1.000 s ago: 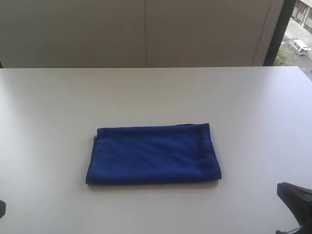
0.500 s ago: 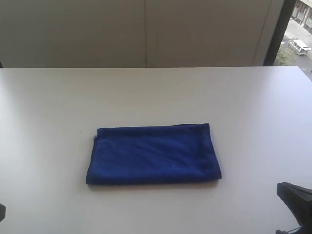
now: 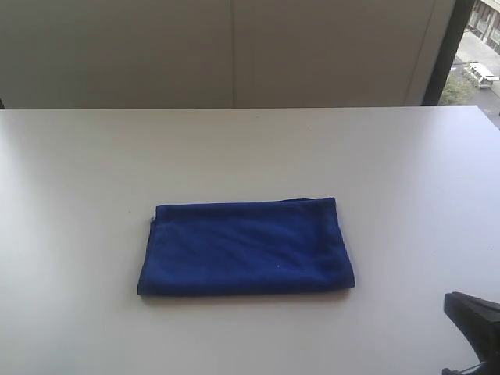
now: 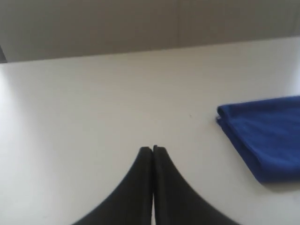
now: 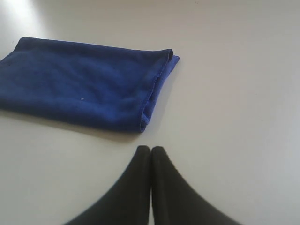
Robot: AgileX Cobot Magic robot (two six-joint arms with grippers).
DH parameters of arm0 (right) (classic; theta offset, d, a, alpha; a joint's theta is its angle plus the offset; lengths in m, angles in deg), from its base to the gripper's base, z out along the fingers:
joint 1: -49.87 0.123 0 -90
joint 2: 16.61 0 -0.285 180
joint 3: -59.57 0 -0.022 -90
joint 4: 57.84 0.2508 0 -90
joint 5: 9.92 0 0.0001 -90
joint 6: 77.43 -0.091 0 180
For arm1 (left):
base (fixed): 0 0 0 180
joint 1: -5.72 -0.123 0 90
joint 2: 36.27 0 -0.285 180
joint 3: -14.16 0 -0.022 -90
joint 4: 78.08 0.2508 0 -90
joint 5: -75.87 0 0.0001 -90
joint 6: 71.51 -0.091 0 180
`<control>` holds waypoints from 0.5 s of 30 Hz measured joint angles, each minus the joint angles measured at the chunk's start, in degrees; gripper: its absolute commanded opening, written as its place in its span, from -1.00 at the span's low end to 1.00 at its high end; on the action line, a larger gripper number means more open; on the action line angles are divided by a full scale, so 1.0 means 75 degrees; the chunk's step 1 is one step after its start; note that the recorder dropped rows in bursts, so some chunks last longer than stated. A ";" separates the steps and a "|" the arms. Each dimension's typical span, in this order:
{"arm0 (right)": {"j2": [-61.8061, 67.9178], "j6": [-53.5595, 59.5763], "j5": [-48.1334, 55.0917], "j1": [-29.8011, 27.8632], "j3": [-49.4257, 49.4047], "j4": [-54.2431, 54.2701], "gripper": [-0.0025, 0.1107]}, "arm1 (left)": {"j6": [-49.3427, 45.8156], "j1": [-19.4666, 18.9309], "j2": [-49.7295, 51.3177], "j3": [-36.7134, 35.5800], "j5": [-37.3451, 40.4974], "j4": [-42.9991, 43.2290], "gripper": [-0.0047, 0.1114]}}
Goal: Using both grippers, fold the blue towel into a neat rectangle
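The blue towel (image 3: 246,247) lies folded into a flat rectangle in the middle of the white table (image 3: 250,148). It also shows in the left wrist view as the blue towel (image 4: 265,133) and in the right wrist view as the blue towel (image 5: 84,86). My left gripper (image 4: 153,149) is shut, empty, over bare table well off the towel's left end. It is out of the exterior view. My right gripper (image 5: 150,149) is shut and empty, just off the towel's right end. Only part of the right arm (image 3: 475,326) shows at the lower right corner.
Behind the table's far edge stands a pale wall (image 3: 234,51). A dark window frame (image 3: 441,51) rises at the back right. Bare tabletop surrounds the towel on every side.
The small dark piece of the left arm at the lower left corner of the exterior view has slipped out of view. The towel and right arm have not moved.
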 measured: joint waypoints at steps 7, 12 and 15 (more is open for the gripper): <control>0.0000 0.0000 0.0045 0.0000 0.0000 0.0000 -0.96 | 0.0000 -0.0385 -0.0174 0.0000 0.0323 0.0119 -0.92; 0.0000 0.0000 0.0045 0.0000 0.0000 0.0000 -0.96 | -0.0029 -0.0385 -0.0174 -0.0015 0.1420 0.0462 -0.92; 0.0000 0.0000 0.0045 0.0000 0.0000 0.0000 -0.96 | -0.0029 -0.0385 -0.0174 -0.0026 0.1568 0.0491 -0.92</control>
